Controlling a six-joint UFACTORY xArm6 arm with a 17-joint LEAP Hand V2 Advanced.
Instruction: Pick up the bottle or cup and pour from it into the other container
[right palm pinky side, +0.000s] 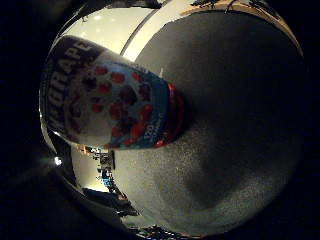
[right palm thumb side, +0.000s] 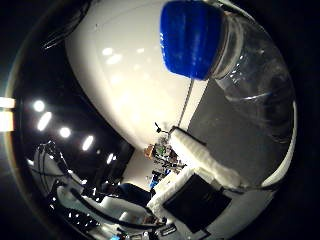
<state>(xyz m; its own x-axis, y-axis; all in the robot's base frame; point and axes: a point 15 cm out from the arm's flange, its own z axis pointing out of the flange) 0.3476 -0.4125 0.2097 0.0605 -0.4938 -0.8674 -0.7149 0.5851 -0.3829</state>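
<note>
In the right thumb side palm view a clear plastic bottle (right palm thumb side: 250, 70) with a blue cap (right palm thumb side: 190, 38) fills a large part of the picture, so it is close to my palm. In the right little finger side palm view a paper cup (right palm pinky side: 105, 92) printed with red fruit stands with its red base on the dark grey table (right palm pinky side: 235, 110). It also looks close to the palm.
A white wall (right palm thumb side: 130, 80) lies behind the bottle cap. A white bar-shaped part (right palm thumb side: 205, 158) lies past the edge of the dark surface. Room clutter and bright lights (right palm thumb side: 45, 118) show far off.
</note>
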